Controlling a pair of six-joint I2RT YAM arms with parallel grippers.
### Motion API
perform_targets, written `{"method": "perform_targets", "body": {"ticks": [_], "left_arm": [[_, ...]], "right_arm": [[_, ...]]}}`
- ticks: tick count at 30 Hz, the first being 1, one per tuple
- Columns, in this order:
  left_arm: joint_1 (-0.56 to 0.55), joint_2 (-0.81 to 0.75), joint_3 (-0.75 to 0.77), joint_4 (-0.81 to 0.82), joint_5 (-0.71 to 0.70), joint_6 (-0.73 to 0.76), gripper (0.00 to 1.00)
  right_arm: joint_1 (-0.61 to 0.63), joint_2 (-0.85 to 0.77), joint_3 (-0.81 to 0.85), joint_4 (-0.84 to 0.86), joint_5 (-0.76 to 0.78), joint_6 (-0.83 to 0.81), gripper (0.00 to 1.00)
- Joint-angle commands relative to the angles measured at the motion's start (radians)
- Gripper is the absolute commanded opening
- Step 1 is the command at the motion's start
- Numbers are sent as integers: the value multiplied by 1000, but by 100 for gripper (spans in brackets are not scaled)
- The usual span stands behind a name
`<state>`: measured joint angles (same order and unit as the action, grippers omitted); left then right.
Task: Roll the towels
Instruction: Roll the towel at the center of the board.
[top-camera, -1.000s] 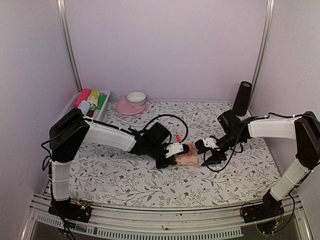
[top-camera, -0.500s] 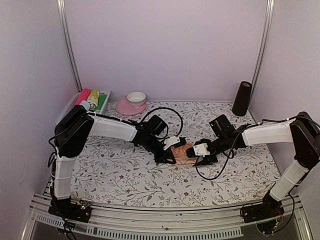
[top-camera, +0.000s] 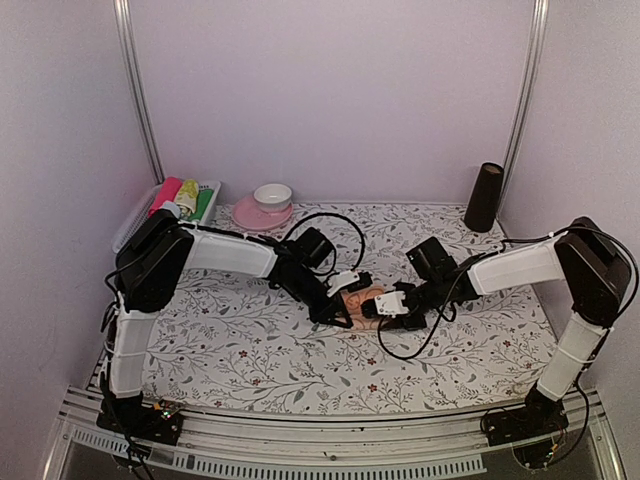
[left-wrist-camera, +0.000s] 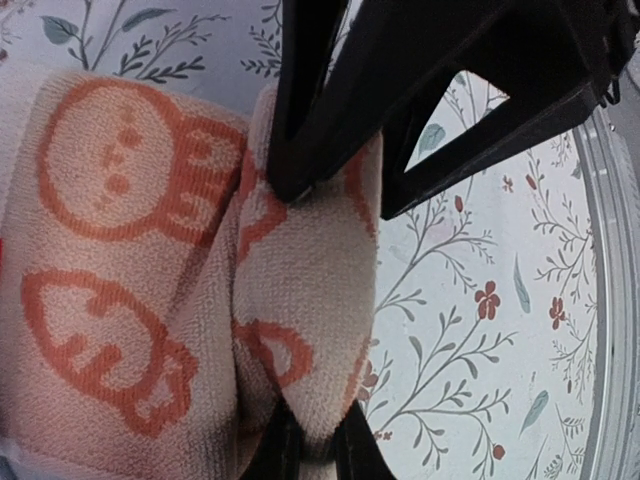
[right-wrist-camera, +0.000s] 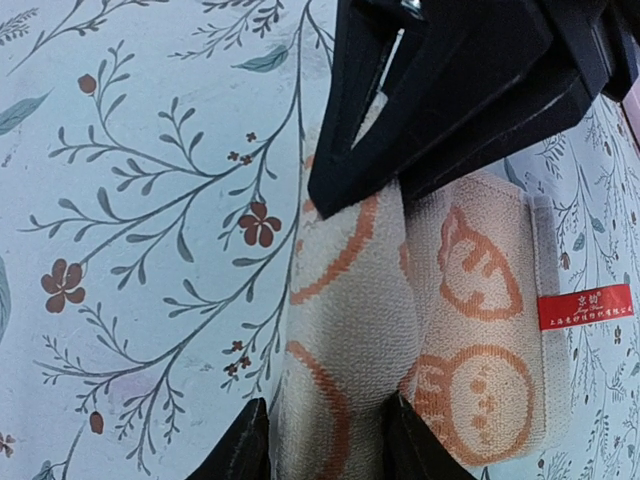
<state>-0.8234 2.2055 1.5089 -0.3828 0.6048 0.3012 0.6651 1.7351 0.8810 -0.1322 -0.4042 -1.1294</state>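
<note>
Seen from above, the left gripper (top-camera: 343, 306) and right gripper (top-camera: 379, 308) meet over the peach towel (top-camera: 361, 298) lying between them. In the left wrist view, its fingers (left-wrist-camera: 305, 100) are clamped on the towel's raised roll directly beneath, probably to keep it tight. In the right wrist view, that gripper's fingers (right-wrist-camera: 470, 110) are closing on the same roll.

Between left tool (top-camera: 343, 308) and right tool (top-camera: 378, 310): towel (top-camera: 360, 298)

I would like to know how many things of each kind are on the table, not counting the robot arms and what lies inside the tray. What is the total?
peach-orange towel: 1
white bowl: 1
pink plate: 1
black cylinder: 1
tray: 1
Total: 5
</note>
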Motion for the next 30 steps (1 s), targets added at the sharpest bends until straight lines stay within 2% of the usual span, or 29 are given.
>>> {"method": "perform_targets", "body": {"ticks": [1, 5, 7, 10, 13, 18, 24, 30], "left_arm": [[9, 43, -4, -82, 8, -6, 7], [15, 41, -3, -85, 13, -6, 12], [17, 34, -1, -85, 11, -6, 16], [18, 15, -5, -78, -6, -7, 30], [18, -20, -16, -56, -38, -14, 38], [6, -159, -117, 72, -121, -21, 49], [-60, -375, -362, 348, -319, 61, 58], [-168, -395, -482, 496, -472, 198, 60]], "right_arm": [[5, 47, 17, 16, 78, 46, 39], [5, 68, 25, 12, 96, 51, 33], [5, 80, 36, -1, 102, 55, 25], [5, 95, 52, -30, 99, 59, 13], [4, 112, 76, -76, 87, 60, 8], [-12, 124, 133, -189, -15, 62, 6], [-53, 170, 251, -413, -168, 52, 6], [-75, 270, 393, -622, -278, 40, 5]]}}
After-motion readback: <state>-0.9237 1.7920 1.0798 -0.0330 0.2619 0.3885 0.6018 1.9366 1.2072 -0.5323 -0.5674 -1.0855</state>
